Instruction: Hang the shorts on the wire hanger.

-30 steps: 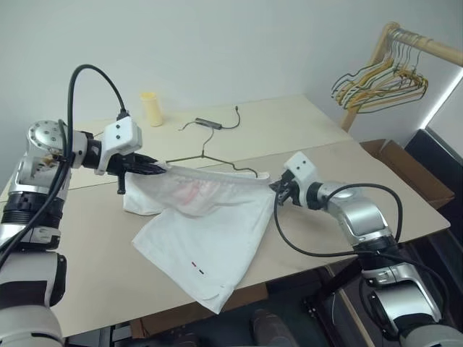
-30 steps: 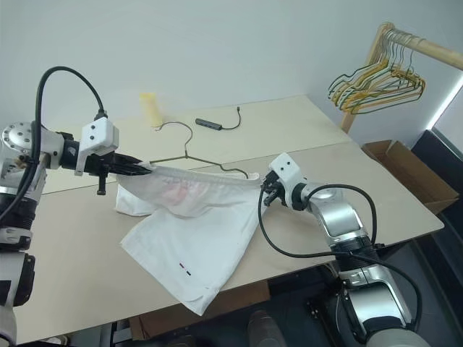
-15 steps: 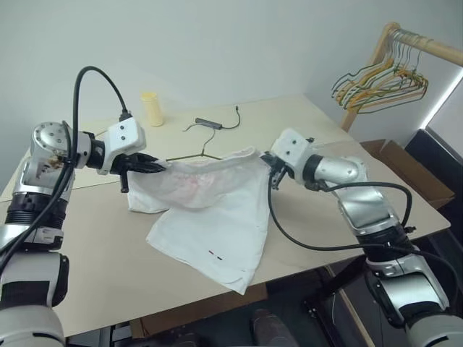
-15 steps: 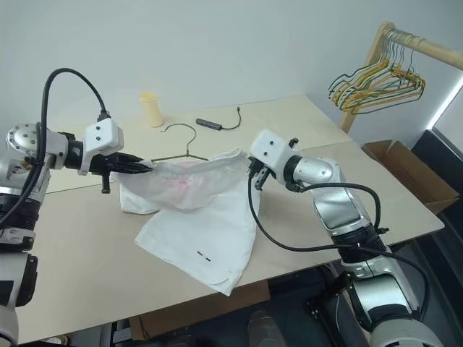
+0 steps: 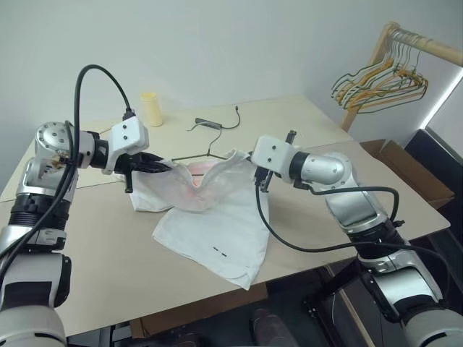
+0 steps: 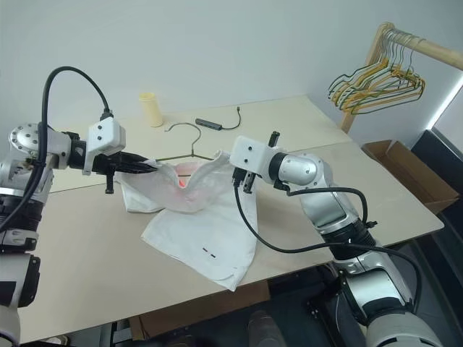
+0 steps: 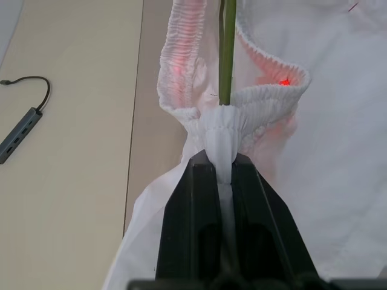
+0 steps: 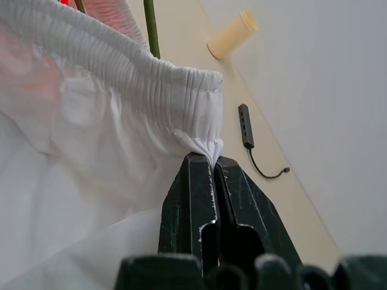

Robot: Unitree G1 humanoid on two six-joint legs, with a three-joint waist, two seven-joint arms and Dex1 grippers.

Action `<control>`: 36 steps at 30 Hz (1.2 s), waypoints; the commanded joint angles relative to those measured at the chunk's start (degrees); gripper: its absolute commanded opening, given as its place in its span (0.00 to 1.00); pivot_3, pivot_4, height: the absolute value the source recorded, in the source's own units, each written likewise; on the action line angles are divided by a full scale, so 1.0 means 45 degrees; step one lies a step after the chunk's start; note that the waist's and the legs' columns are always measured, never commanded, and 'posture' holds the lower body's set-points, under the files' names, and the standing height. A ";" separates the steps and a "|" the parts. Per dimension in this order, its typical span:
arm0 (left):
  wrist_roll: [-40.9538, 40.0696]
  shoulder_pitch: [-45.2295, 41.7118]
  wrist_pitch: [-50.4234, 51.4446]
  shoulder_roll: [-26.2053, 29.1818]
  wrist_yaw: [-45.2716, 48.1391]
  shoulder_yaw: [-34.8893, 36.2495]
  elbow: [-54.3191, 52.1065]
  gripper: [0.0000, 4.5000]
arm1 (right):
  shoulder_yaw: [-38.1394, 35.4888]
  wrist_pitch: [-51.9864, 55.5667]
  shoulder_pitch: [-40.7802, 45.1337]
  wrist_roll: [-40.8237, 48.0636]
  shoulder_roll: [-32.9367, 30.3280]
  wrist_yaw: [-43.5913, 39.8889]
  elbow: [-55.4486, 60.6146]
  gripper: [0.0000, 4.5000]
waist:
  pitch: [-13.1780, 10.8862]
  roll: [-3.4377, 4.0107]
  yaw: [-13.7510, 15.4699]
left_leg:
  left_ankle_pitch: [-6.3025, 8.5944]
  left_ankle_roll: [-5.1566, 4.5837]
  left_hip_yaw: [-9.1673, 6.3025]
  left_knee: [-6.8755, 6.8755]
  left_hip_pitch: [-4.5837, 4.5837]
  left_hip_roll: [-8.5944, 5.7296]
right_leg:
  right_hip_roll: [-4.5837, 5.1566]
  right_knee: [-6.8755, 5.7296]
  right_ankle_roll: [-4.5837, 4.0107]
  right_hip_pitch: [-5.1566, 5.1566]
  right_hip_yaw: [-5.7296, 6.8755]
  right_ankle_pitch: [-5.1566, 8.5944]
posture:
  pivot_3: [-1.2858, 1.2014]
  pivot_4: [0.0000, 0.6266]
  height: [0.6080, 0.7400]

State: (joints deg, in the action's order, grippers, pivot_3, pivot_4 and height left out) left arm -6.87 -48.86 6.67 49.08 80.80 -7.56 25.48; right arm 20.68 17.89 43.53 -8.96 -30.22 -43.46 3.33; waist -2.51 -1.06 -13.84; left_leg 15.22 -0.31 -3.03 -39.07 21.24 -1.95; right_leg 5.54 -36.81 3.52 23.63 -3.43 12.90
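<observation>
Scene: a pale beige table (image 5: 94, 282) against a plain white wall, seen from above the robot's two arms.

Shorts: the white shorts (image 5: 213, 217) are lifted by the waistband at two points, the leg ends draped on the table toward the near edge; small dark marks sit near one hem, and a faint pink patch shows inside the waist opening.

Left gripper: the left gripper (image 7: 224, 175) is clenched on a bunched fold of the elastic waistband at the left end of the shorts — its two black fingers pinch the fabric between them, raised above the table.

Right gripper: the right gripper (image 8: 211, 160) is clamped on the waistband's right end, the gathered elastic pulled into the tips of its closed fingers; it is held up near the middle of the table, near the left gripper, so the waistband sags open between the two.

Wire hanger: the thin dark wire hanger (image 6: 189, 148) lies on the table just behind the shorts — its hook curls toward the far side, and its lower bar is only partly hidden behind the raised waistband.

Far side of the table: a small pale yellow cup (image 5: 150, 108) stands at far left; a dark USB hub with a cable (image 5: 208, 123) lies beside the hook.

Right background: a wooden rack (image 5: 405, 40) holds bunched coloured hangers (image 5: 376, 85); a cardboard box (image 5: 412, 170) sits below it.
</observation>
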 commanded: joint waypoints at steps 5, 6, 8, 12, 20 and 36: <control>-0.0567 -0.0129 -0.0083 0.0120 0.0210 0.0632 -0.0377 0.00 | -0.0456 -0.0155 -0.0163 0.1004 0.0049 -0.1285 0.0702 0.47 | 0.0000 0.0000 0.0002 | 0.0000 0.0000 0.0000 0.0000 0.0001 -0.0001 | -0.0001 0.0002 0.0000 -0.0001 0.0000 0.0000 | 0.44 0.00 1.00; -0.0704 -0.0086 -0.0059 0.0164 0.0420 0.0661 -0.0465 0.00 | -0.0470 -0.0241 -0.0176 0.1000 0.0021 -0.1322 0.0582 0.54 | 0.0000 0.0000 0.0000 | 0.0000 0.0000 0.0000 0.0000 0.0001 0.0000 | -0.0001 0.0001 0.0000 -0.0001 0.0000 0.0000 | 0.44 0.00 1.00; -0.0987 0.0055 0.0025 0.0285 0.0897 0.0727 -0.0675 0.00 | -0.0514 -0.0317 -0.0136 0.0895 0.0005 -0.1185 0.0216 0.70 | 0.0000 0.0000 -0.0010 | 0.0000 0.0000 0.0000 0.0000 0.0000 0.0000 | -0.0001 0.0000 0.0000 0.0000 0.0000 0.0000 | 0.44 0.00 1.00; -0.1243 0.0320 0.0184 0.0435 0.1323 0.0815 -0.0998 0.00 | -0.0811 -0.0247 -0.0074 0.1079 0.0054 -0.1129 -0.0240 0.70 | 0.0000 0.0000 -0.0009 | 0.0000 0.0000 0.0000 0.0000 0.0000 0.0001 | 0.0001 0.0000 0.0000 0.0000 0.0000 0.0000 | 0.44 0.00 1.00; -0.1496 0.0395 0.0199 0.0303 0.1454 0.0922 -0.1190 0.00 | -0.1458 0.0079 0.0049 0.2809 -0.0289 -0.3141 -0.0257 0.70 | 0.0000 0.0000 -0.0006 | 0.0000 0.0000 0.0000 0.0000 -0.0001 0.0002 | 0.0000 0.0002 0.0000 -0.0001 0.0000 0.0000 | 0.44 0.00 1.00; -0.2232 0.0653 0.0301 0.0213 0.2131 0.0846 -0.1625 0.00 | -0.1159 0.2389 0.0722 0.4392 -0.0561 -0.5256 -0.0321 0.03 | 0.0000 0.0000 0.0007 | 0.0000 0.0000 0.0000 -0.0003 -0.0006 0.0005 | 0.0002 0.0000 0.0000 -0.0004 0.0000 0.0000 | 0.44 0.00 1.00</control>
State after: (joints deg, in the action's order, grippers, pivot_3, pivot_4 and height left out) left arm -15.65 -45.37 8.06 49.90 90.20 -5.59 19.83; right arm 16.41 28.13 44.64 9.86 -32.69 -67.12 0.27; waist -2.51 -1.06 -13.80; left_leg 15.21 -0.32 -3.04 -39.08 21.21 -1.92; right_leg 5.55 -36.81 3.52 23.61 -3.43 12.90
